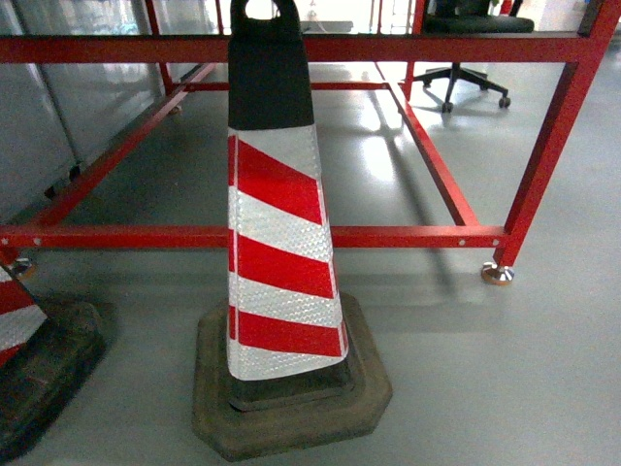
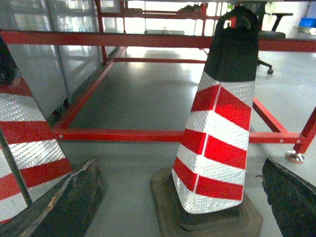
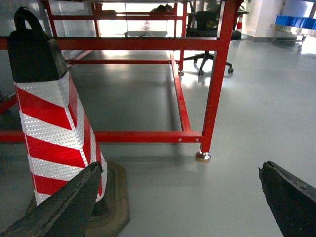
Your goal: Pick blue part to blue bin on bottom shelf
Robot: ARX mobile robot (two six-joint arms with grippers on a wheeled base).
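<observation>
Grey, glossy floor [image 1: 543, 388] fills most of what you see, crossed by a red steel frame [image 1: 408, 236] whose lower rail runs level behind the cone. Next in size is the red-and-white striped cone [image 1: 281, 252], upright on its dark rubber base [image 1: 291, 388] dead ahead of you and near; a second cone [image 1: 24, 330] just shows at the left edge. An office chair [image 1: 464, 58] stands well back beyond the frame.

Your left gripper [image 2: 177, 197] and right gripper [image 3: 180, 202] each show two dark fingers spread wide apart at the bottom corners of their wrist views, nothing between them.

No blue part, blue bin or steel bottom shelf can be picked out anywhere nearby. The only hint is a row of blue shapes [image 3: 295, 20] far off to the right in the right wrist view, too small to tell what they are. So I judge neither arm has a reach yet, and you likely need to turn the base rightward first
</observation>
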